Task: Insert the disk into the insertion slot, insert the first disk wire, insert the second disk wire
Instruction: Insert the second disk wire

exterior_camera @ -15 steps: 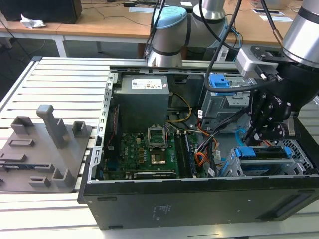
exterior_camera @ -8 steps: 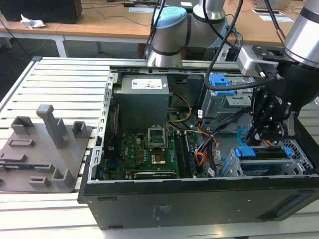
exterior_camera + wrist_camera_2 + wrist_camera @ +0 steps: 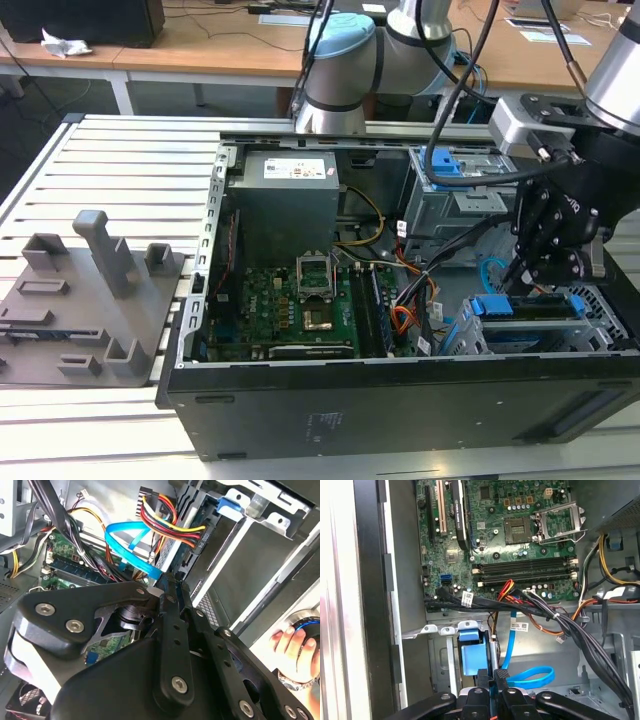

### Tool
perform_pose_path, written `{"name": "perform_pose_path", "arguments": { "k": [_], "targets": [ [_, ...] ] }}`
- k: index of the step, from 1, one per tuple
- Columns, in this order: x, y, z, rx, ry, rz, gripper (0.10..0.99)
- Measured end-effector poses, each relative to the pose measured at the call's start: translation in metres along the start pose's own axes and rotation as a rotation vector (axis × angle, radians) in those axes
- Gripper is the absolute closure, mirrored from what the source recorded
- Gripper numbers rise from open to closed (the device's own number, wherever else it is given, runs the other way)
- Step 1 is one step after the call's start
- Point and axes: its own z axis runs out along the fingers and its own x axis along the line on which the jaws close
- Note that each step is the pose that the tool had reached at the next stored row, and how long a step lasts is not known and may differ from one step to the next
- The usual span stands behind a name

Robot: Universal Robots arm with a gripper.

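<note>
The disk (image 3: 525, 308), a drive in a bright blue carrier (image 3: 470, 657), sits in the insertion slot (image 3: 603, 300), the perforated grey cage at the case's front corner on the exterior view's right. My gripper (image 3: 540, 285) hangs just above the disk's inner end. In both wrist views its fingers are closed on the small plug of the second disk wire (image 3: 125, 535), the flat light-blue cable (image 3: 511, 640) that loops beside the cage. The first disk wire (image 3: 170, 522), a red, orange and black bundle, runs to a black plug at the drive's edge; whether it is seated I cannot tell.
The open computer case holds the motherboard (image 3: 290, 300), the power supply (image 3: 285, 195) and a taller grey bay with a blue latch (image 3: 445, 165). Thick black cables (image 3: 570, 630) cross beside the cage. A grey fixture plate (image 3: 90, 290) lies on the exterior view's left. A person's hand (image 3: 295, 645) rests nearby.
</note>
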Motion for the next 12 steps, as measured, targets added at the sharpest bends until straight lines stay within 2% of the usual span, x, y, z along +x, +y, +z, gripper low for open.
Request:
{"name": "perform_pose_path", "arguments": {
  "k": [12],
  "targets": [
    [-0.0015, -0.0145, 0.003, -0.001, 0.0002, 0.0, 0.922]
  ]
}}
